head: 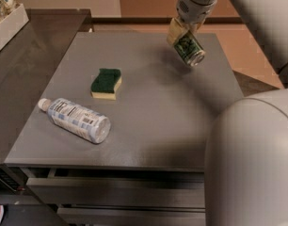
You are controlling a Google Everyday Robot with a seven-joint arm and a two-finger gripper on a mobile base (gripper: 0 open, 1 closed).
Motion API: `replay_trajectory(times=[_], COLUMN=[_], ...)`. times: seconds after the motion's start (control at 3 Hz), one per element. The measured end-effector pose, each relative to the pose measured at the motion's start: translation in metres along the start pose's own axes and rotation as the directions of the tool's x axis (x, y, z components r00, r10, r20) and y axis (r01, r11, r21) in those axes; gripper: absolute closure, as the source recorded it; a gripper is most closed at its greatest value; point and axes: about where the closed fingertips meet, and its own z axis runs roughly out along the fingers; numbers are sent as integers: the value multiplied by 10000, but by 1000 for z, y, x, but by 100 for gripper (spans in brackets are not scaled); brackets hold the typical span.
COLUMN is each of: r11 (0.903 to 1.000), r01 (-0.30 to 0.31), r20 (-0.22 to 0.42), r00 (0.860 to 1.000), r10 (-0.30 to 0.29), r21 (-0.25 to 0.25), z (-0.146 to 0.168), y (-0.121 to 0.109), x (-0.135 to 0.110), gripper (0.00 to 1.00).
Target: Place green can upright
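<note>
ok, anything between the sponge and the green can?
No. In the camera view only bare grey table runs from the sponge to the green can, which the gripper holds tilted at the far right.

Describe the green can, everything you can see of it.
The can is small, dark green with lighter speckled print and a shiny silver end, metal by the look. It is tilted, silver end pointing down and toward the camera, not upright. The gripper is shut on its upper part, over the far right of the table. It seems to hang clear of the surface; nothing else touches it.
</note>
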Motion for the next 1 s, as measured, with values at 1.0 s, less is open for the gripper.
replay_trajectory(times=[1.0], r11=[9921], r01=[1190], r20=[3525], r00=[9274], r10=[-1254], r21=[399], z=[-32], y=[29], x=[39], gripper=[100])
